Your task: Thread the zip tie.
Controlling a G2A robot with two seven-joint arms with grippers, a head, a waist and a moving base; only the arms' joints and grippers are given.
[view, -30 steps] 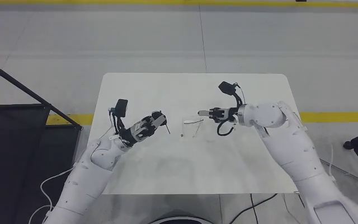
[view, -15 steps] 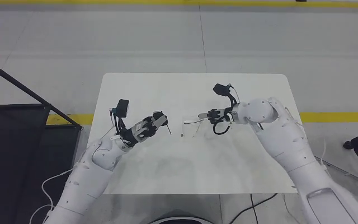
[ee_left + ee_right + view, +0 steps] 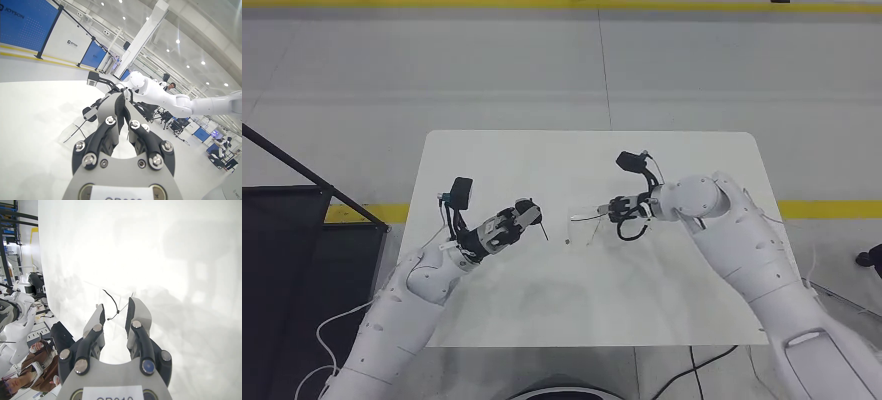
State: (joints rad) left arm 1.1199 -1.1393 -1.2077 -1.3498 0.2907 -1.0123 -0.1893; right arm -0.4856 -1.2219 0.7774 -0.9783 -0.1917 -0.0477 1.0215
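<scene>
- The table (image 3: pixel 492 160) sets the stage, with both arms over its middle.
- Right gripper (image 3: pixel 604 211) has slid inward toward the centre. Its fingers are partly open and closing and it now hangs by the clear sleeve (image 3: pixel 580 230).
- Left gripper (image 3: pixel 525 213) hasn't budged. It's pressed together on a thin black strip (image 3: pixel 541 232), likely a tie.
- The zip tie (image 3: pixel 111 297) lies curled on the table, framed between the right fingers. A pickup looks close, but threading hasn't begun.

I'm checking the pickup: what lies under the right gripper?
A curved black zip tie lies below the open jaws of the right gripper, by clear plastic on the table. Whether it is on or inside the plastic cannot be told.
</scene>
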